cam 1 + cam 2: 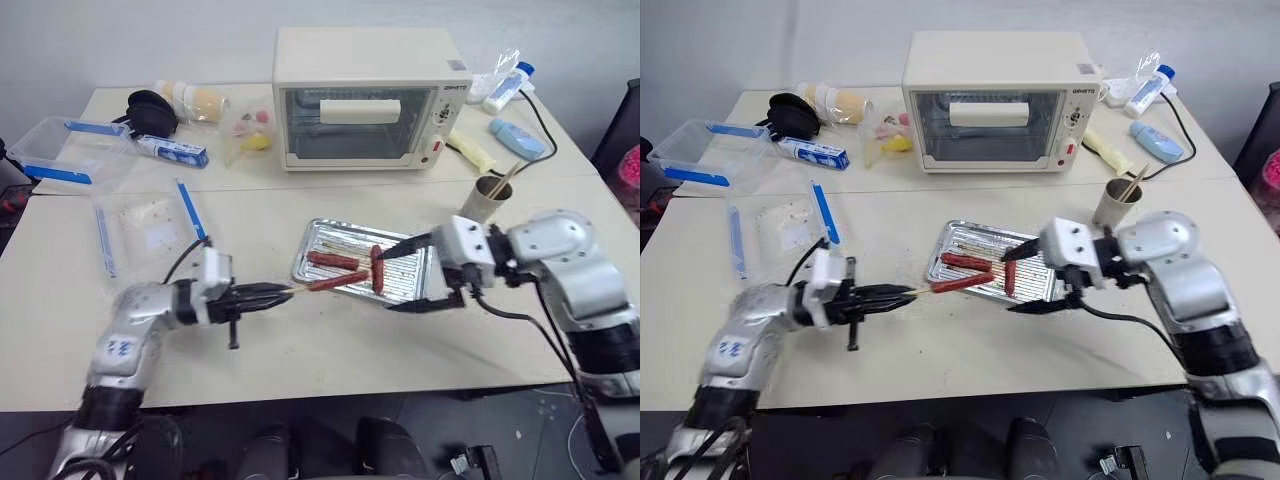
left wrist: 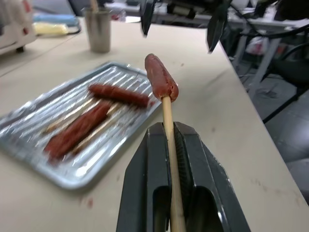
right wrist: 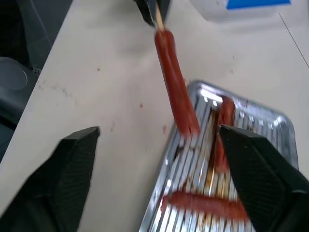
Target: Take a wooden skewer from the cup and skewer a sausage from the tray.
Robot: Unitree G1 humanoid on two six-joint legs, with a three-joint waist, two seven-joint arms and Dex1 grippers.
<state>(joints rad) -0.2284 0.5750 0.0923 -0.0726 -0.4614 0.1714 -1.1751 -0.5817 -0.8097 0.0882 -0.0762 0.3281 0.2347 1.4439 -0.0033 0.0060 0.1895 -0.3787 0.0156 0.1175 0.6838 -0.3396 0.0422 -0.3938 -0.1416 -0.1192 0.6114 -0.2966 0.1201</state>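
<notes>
My left gripper [image 1: 287, 292] is shut on a wooden skewer [image 2: 168, 125] that points toward the tray. A reddish sausage [image 1: 338, 281] is stuck on the skewer's far end and hangs over the near left edge of the silver tray [image 1: 350, 232]. Two more sausages [image 1: 332, 260] [image 1: 377, 268] lie in the tray. At the tray's right end, my right gripper [image 1: 402, 275] is open, its fingers spread wide with nothing between them. The grey cup [image 1: 487, 200] stands behind the right gripper with skewers in it.
A cream toaster oven [image 1: 365, 95] stands at the back of the table. Clear plastic boxes with blue clips [image 1: 70, 150] and a lid [image 1: 150, 225] lie at the left. Bottles [image 1: 518, 138] and a cable are at the back right.
</notes>
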